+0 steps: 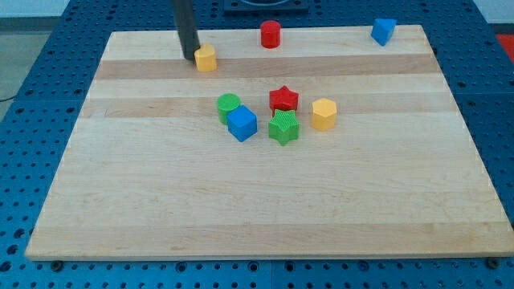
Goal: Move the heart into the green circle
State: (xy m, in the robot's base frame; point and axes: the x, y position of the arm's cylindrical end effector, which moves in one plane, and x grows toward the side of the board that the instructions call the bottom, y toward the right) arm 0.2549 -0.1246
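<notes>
The small yellow heart block point(206, 59) lies near the view's top left of the wooden board point(161, 209). My tip point(188, 56) stands just left of the yellow heart, touching it or nearly so. The green circle block point(228, 104) lies in the middle of the board, below and slightly right of the heart. A blue cube point(242, 124) touches the green circle on its lower right.
A red star point(283, 99), a green star point(283, 128) and a yellow hexagon point(324, 114) cluster right of the green circle. A red cylinder point(271, 34) and a blue block point(383, 30) sit by the board's top edge.
</notes>
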